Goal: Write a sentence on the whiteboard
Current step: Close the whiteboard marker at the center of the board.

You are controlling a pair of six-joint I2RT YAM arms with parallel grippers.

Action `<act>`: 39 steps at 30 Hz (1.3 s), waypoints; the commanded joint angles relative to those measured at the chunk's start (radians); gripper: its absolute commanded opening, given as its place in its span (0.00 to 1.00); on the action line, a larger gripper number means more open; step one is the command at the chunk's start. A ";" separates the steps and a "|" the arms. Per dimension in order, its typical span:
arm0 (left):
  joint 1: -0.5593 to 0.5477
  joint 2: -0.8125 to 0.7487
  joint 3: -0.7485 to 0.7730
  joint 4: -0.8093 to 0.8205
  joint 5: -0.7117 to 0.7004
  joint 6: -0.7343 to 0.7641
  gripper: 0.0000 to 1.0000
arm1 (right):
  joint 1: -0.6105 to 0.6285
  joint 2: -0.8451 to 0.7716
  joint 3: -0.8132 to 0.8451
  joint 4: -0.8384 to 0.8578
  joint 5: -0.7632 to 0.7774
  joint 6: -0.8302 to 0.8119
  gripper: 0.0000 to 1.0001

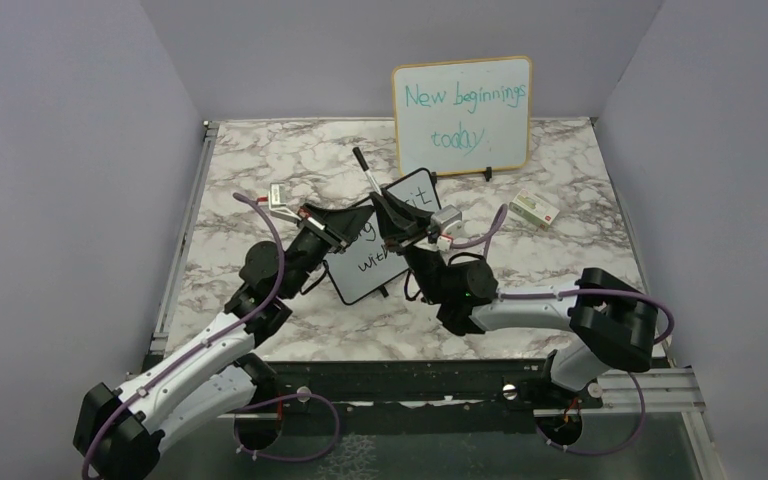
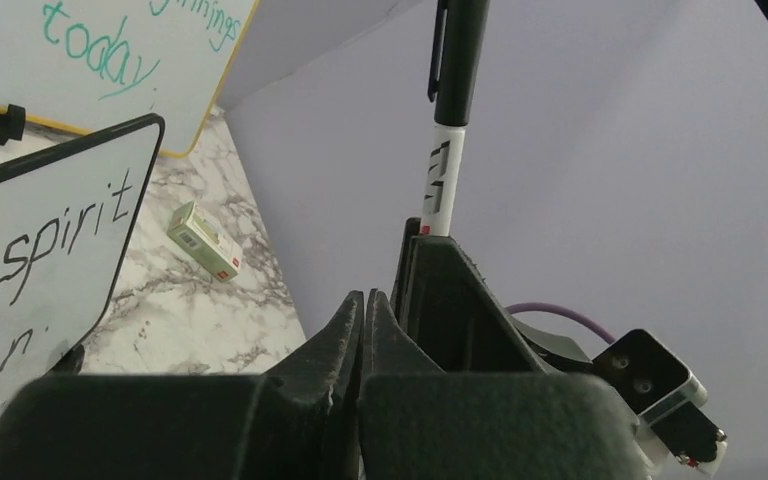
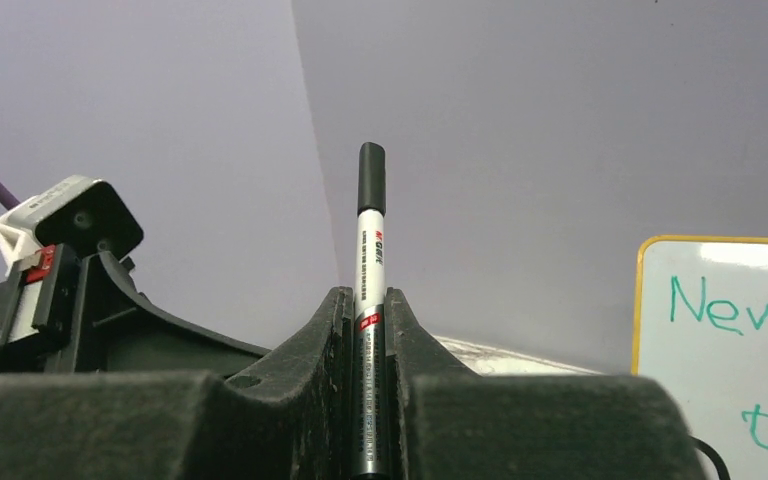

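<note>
Sitting beside right end effector: whiteboard

The whiteboard sits mid-table, skewed to its edges. Behind it, at the far edge, a larger board stands upright. A small box lies to the right, near that board. The left gripper is at the whiteboard's left edge. The right gripper is over its far part, with a marker between its fingers.

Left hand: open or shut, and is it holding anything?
Shut and empty. In the left wrist view the left hand has its fingers pressed together with nothing between them; the marker stands in the right hand.
</note>
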 commanded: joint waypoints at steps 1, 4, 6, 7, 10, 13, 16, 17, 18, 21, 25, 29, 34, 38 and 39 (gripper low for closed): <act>-0.005 -0.078 0.002 -0.012 -0.049 0.073 0.07 | 0.005 -0.034 -0.028 0.055 -0.033 0.016 0.00; -0.005 -0.115 0.039 -0.082 -0.114 0.133 0.35 | 0.005 -0.052 -0.062 0.030 -0.040 -0.005 0.00; -0.005 -0.121 0.083 -0.136 -0.150 0.165 0.47 | 0.005 -0.057 -0.081 0.014 -0.053 -0.031 0.00; -0.006 -0.114 0.113 -0.178 -0.173 0.175 0.51 | 0.006 -0.057 -0.088 0.009 -0.065 -0.042 0.00; -0.004 -0.047 0.230 -0.328 -0.228 0.200 0.59 | 0.005 -0.047 -0.105 0.015 -0.112 -0.095 0.00; -0.003 0.013 0.308 -0.402 -0.245 0.208 0.61 | 0.006 -0.037 -0.115 0.019 -0.133 -0.125 0.00; -0.003 0.051 0.338 -0.427 -0.271 0.202 0.61 | 0.006 -0.030 -0.121 0.030 -0.132 -0.151 0.00; -0.003 0.066 0.352 -0.450 -0.282 0.197 0.61 | 0.006 -0.030 -0.123 0.031 -0.135 -0.153 0.00; -0.001 0.077 0.362 -0.467 -0.287 0.195 0.61 | 0.006 -0.033 -0.124 0.033 -0.137 -0.158 0.00; 0.002 0.103 0.369 -0.475 -0.286 0.184 0.61 | 0.006 -0.034 -0.127 0.034 -0.143 -0.167 0.00; 0.004 0.113 0.356 -0.436 -0.283 0.178 0.53 | 0.006 -0.034 -0.135 0.044 -0.148 -0.172 0.01; 0.006 0.117 0.345 -0.391 -0.256 0.164 0.31 | 0.006 -0.029 -0.144 0.059 -0.155 -0.175 0.00; 0.006 0.116 0.299 -0.345 -0.210 0.114 0.02 | 0.006 -0.035 -0.136 0.059 -0.150 -0.159 0.00; 0.005 0.111 0.252 -0.308 -0.171 0.059 0.00 | 0.006 -0.036 -0.121 0.072 -0.115 -0.122 0.00; 0.006 0.108 0.241 -0.297 -0.161 0.046 0.00 | 0.006 -0.036 -0.114 0.076 -0.100 -0.108 0.00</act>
